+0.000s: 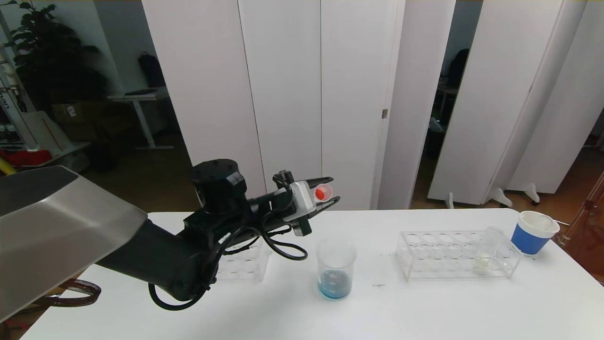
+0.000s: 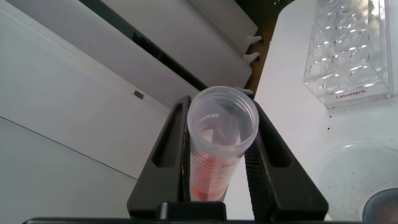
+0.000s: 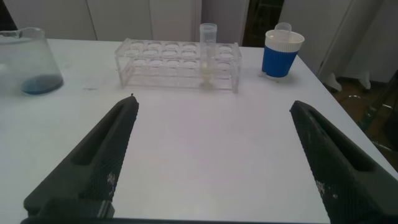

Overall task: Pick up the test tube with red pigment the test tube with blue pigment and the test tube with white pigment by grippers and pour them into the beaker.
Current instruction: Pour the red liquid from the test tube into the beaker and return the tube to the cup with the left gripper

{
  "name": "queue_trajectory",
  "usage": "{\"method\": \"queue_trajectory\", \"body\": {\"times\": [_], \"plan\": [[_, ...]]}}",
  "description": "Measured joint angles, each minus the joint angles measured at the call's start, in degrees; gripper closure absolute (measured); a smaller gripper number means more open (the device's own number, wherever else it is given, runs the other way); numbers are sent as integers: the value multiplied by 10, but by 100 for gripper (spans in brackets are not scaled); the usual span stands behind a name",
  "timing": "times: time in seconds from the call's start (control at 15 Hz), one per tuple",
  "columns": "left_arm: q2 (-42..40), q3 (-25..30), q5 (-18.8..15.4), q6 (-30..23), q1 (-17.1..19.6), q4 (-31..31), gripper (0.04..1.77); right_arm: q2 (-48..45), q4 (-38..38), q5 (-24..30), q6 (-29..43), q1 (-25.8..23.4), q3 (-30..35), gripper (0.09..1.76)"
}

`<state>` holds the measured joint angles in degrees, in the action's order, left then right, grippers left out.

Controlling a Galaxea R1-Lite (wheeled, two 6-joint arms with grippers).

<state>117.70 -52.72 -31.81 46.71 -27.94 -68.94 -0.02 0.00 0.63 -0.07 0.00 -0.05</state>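
Presently, a red tube [image 1: 323,192] is pinched between the jaws of the left gripper [image 1: 325,193], and it is held up above the table [image 1: 424,302], behind and slightly left of the beaker [image 1: 335,268]. The beaker lies below the gripper and nearer the robot, with a shallow pool of blue liquid already in its bottom. In the left wrist view the tube [image 2: 219,140] is seen down its open mouth, red liquid gathered at its far end, with the beaker's rim [image 2: 360,180] off to one side. The tube's long axis appears to be tilted well away from upright, though its exact lean cannot be told. It is judged that the mouth is not yet over the beaker, so the coming pour turns on the tube being brought forward and down over that rim.

The left arm is stretched out across the table's left side, over a clear rack [image 1: 243,264] that is partly hidden by it.

The right gripper [image 3: 214,162] is not seen in the head view; in its own wrist view its fingers are spread wide with nothing between them, low over the table. Ahead of it stands a second rack [image 3: 177,62] with the white tube [image 3: 208,53] upright in it, and a blue paper cup [image 3: 281,53] just beyond the rack's end. The right arm is clearly the nearer one to the white tube.
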Motion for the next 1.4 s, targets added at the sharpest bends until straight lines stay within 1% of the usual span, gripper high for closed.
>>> {"method": "queue_trajectory", "body": {"times": [0.13,0.33,0.4,0.47,0.53,0.6,0.73,1.0,1.4], "plan": [[16,-7,0,62,5,-18,123,0,0,0,0,0,0,10],[36,-7,-1,97,11,-46,123,0,0,0,0,0,0,10],[40,-6,-10,103,16,-52,123,0,0,0,0,0,0,10],[44,-6,-33,105,20,-59,123,0,0,0,0,0,0,10],[50,-7,-50,106,22,-76,123,0,0,0,0,0,0,10],[56,-8,-54,106,24,-93,123,0,0,0,0,0,0,10],[69,-10,-56,120,25,-131,123,0,0,0,0,0,0,10],[93,-10,-46,148,22,-191,123,0,0,0,0,0,0,10],[109,-1,-45,206,18,-205,123,0,0,0,0,0,0,10]]}}
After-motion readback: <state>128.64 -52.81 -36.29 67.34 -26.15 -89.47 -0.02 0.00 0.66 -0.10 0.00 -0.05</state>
